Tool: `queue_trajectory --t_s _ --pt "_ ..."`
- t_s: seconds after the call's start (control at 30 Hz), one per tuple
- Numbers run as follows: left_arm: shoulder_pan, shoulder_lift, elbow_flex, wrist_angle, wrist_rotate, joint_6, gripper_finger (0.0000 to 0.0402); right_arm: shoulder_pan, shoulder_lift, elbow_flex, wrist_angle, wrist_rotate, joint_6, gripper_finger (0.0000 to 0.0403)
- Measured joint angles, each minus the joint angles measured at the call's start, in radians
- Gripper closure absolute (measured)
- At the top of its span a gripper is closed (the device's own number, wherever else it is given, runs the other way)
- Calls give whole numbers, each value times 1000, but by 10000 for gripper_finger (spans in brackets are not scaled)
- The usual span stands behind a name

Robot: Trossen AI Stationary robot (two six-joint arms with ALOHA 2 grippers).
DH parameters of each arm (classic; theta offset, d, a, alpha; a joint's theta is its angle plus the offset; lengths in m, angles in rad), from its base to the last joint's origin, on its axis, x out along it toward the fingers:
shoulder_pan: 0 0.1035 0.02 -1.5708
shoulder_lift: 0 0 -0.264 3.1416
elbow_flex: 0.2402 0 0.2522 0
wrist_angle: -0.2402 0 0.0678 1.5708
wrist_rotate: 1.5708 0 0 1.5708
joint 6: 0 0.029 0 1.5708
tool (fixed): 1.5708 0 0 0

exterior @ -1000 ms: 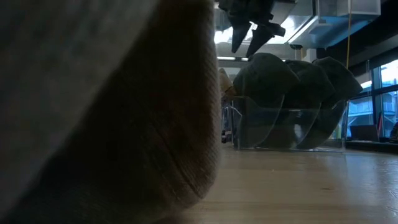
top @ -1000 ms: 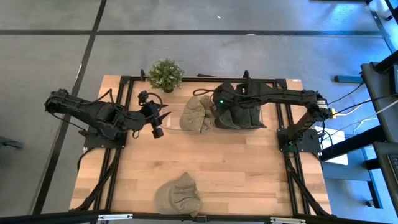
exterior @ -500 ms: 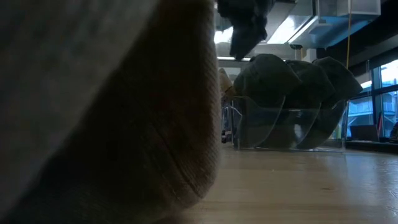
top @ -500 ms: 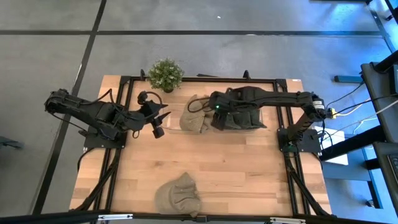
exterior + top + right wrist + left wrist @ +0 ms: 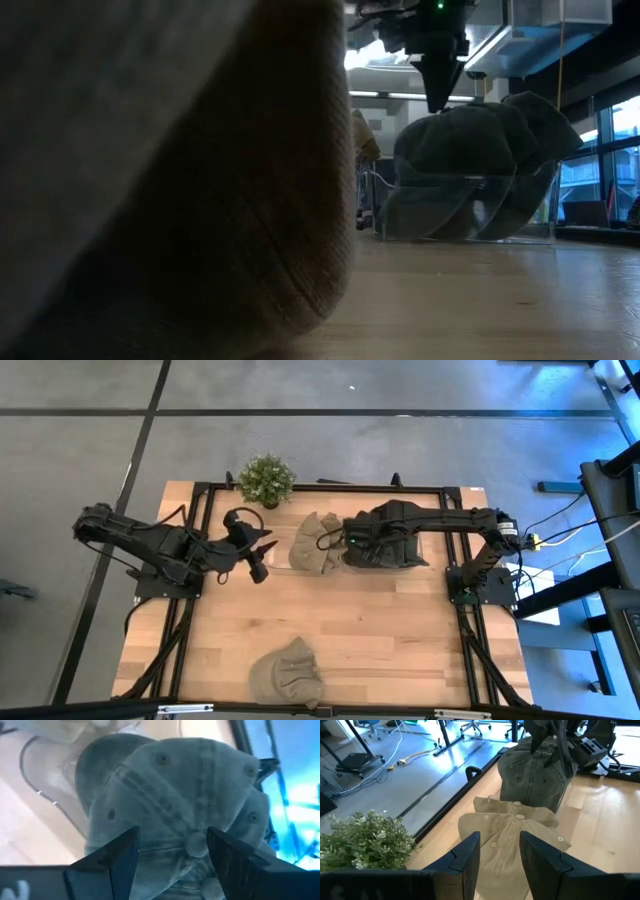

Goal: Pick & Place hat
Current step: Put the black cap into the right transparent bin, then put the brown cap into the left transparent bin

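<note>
Two arms, right gripper [image 5: 172,851] now lower over dark hats [image 5: 385,545], fingers wide, left gripper [image 5: 500,852] open.

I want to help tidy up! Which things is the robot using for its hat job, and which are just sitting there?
For the job:
right gripper, open over the dark green hats
clear holder
tan hats
tan hat near the front edge

Just there:
potted plant
left gripper, waiting open

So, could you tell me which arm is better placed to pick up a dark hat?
The right: its open gripper hangs directly above the dark hats in the clear holder. The left gripper waits off beside the tan hats.
</note>
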Motion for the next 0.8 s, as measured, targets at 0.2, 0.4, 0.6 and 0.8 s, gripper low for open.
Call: queue_trajectory --t_s 0.2,0.4,0.6,0.8 --pt "-7 34 0 5 2 -11 269 24 -18 13 13 25 13 171" --pt "-62 73 0 70 27 -12 269 101 -58 60 133 27 -26 171" --pt "-141 85 0 149 255 -31 270 219 -64 47 380 -111 -103 171" --pt "-210 113 0 208 334 -132 270 295 -64 10 504 -202 -156 171"
